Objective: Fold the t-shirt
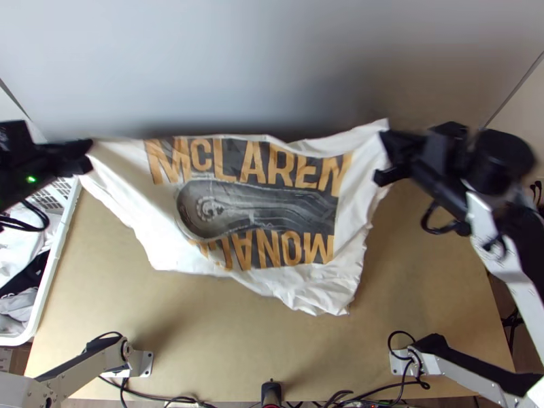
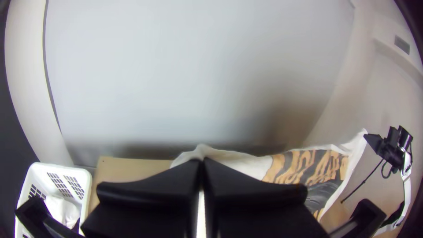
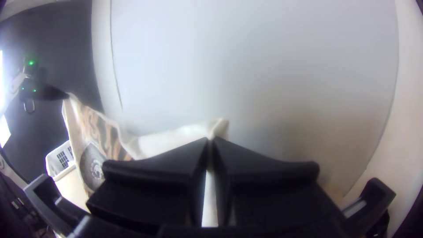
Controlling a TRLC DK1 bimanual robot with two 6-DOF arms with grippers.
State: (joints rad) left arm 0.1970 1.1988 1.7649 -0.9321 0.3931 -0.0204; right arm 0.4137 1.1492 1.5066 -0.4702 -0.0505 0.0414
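Note:
In the top view the white t-shirt point(image 1: 272, 204) with its dark and orange print hangs stretched between both grippers, its lower edge loose. My left gripper point(image 1: 87, 155) is shut on one upper corner at the left; my right gripper point(image 1: 386, 153) is shut on the other upper corner. The left wrist view has the left gripper point(image 2: 200, 165) closed on white fabric of the t-shirt point(image 2: 308, 169). In the right wrist view, the right gripper point(image 3: 211, 143) pinches the t-shirt point(image 3: 172, 139), with a small tip of cloth standing above the fingertips.
A white basket point(image 1: 58, 255) holding other cloths stands at the table's left edge. The light wooden table point(image 1: 204, 326) lies below the raised shirt, with a grey-white panel point(image 1: 272, 61) behind it. Cables point(image 1: 170, 398) run along the near edge.

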